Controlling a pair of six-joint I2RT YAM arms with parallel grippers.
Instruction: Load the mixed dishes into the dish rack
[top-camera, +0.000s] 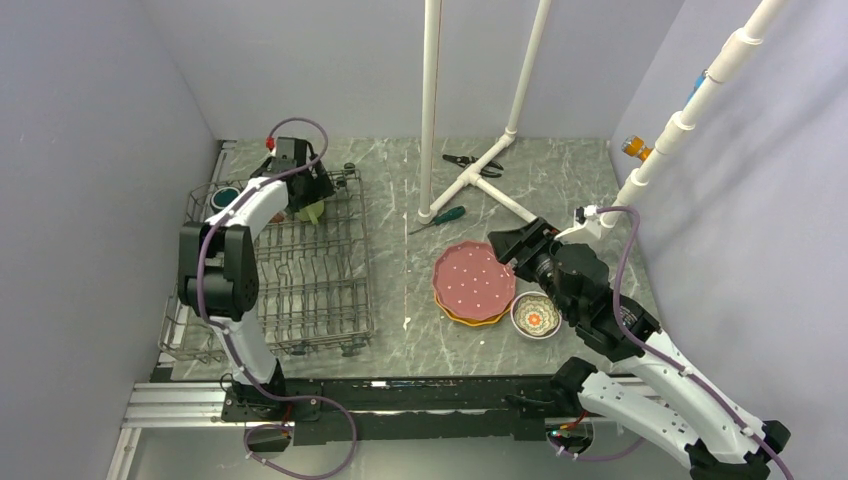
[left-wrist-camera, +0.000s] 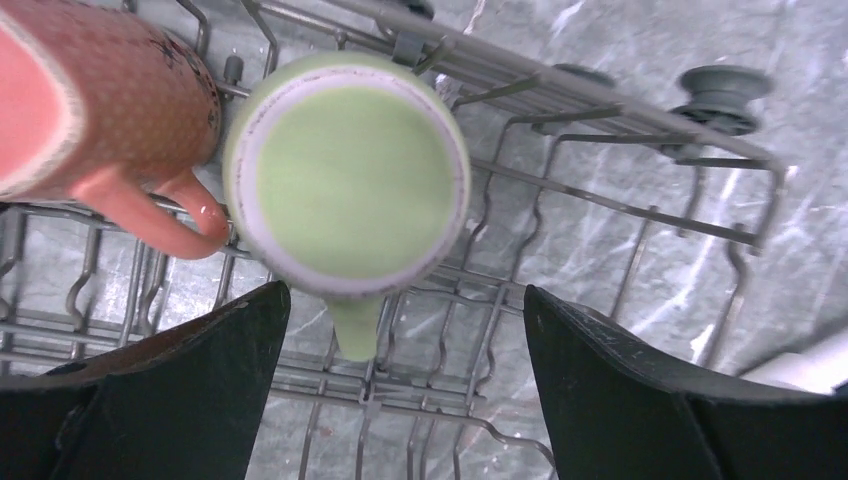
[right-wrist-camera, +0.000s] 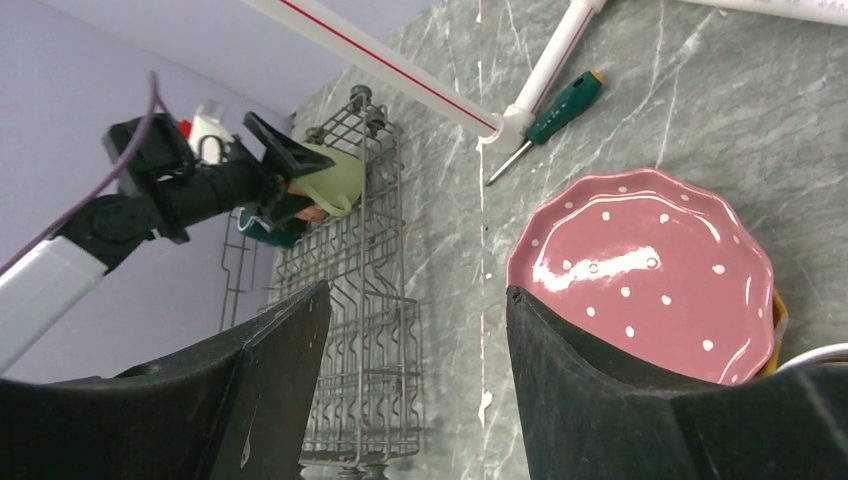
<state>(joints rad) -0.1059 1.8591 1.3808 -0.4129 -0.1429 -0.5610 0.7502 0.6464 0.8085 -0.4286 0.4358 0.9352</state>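
Observation:
The dish rack (top-camera: 310, 290) stands at the left. A light green mug (left-wrist-camera: 345, 180) sits upside down in its far end, beside a salmon mug (left-wrist-camera: 90, 90). My left gripper (left-wrist-camera: 405, 300) is open just above the light green mug (top-camera: 314, 211), holding nothing. A dark green mug (top-camera: 225, 197) sits at the rack's far left. The pink dotted plate (top-camera: 474, 278) lies on the yellow-orange plate (top-camera: 468, 319) on the table. A floral bowl (top-camera: 536, 316) sits to their right. My right gripper (right-wrist-camera: 415, 295) is open and empty, above the table by the pink plate (right-wrist-camera: 640, 270). A second bowl is out of view.
A white pipe frame (top-camera: 470, 178) stands at the back middle. A green-handled screwdriver (top-camera: 442, 217) and pliers (top-camera: 470, 161) lie beside it. Walls close in on the left, back and right.

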